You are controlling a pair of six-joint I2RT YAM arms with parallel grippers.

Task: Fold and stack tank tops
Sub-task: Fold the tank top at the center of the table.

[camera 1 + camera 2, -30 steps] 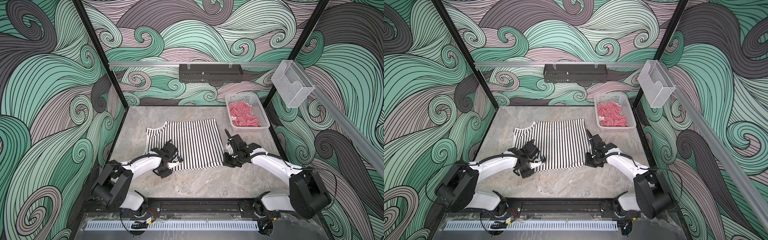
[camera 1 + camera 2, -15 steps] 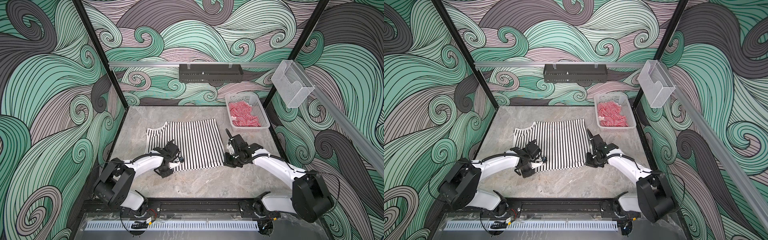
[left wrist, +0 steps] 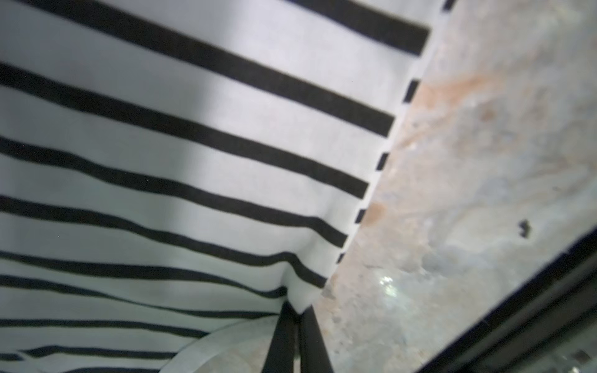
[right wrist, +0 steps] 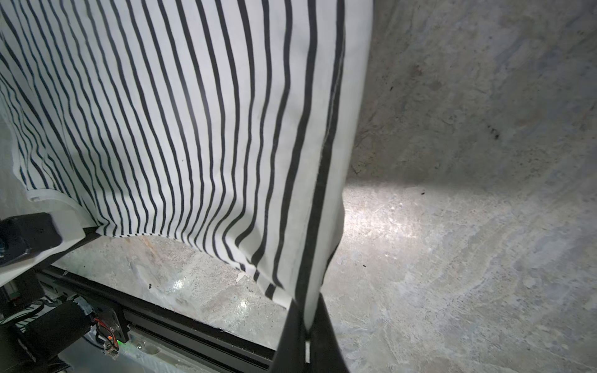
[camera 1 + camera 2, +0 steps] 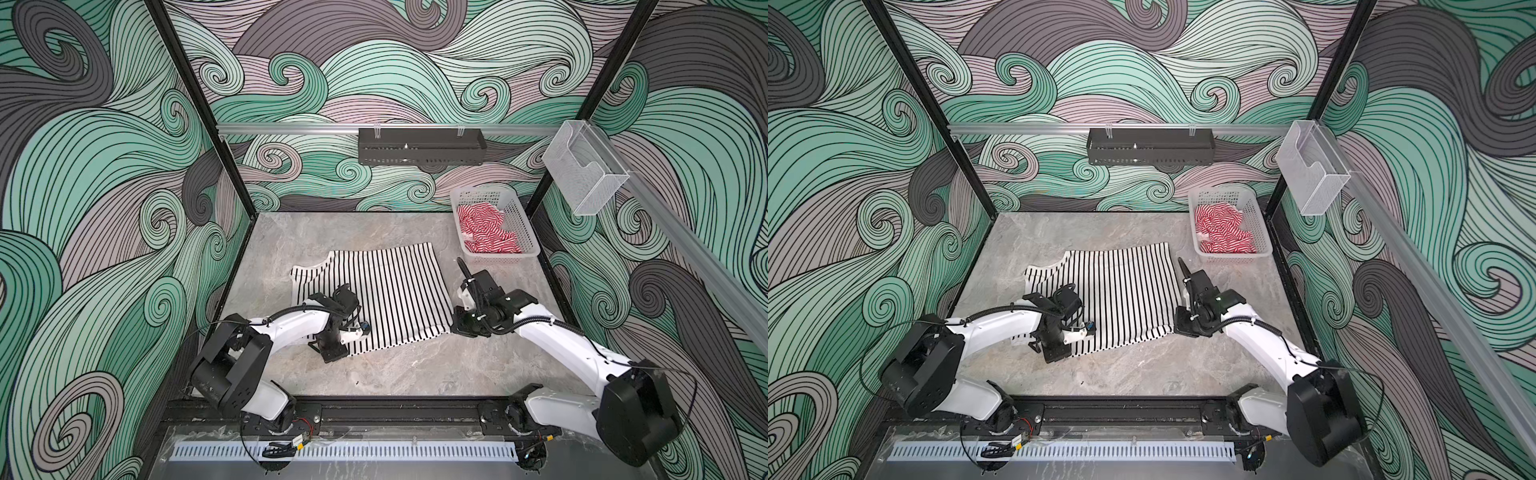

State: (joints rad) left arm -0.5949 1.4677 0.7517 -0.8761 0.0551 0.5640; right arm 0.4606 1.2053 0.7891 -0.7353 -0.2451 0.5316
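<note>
Black-and-white cloth was pinched on both sides: the left jaws were clamped shut on the near edge of the black-and-white tank top (image 3: pixel 193 161), right beside a white-trimmed armhole, and the right jaws were clamped on its near right corner. That near edge was raised a little; the rest lay spread flat in the middle of the grey worktop (image 5: pixel 415 370). Well apart, at the far right, the red-and-white tank top (image 5: pixel 484 232) lay crumpled inside the white basket (image 5: pixel 498 258).
</note>
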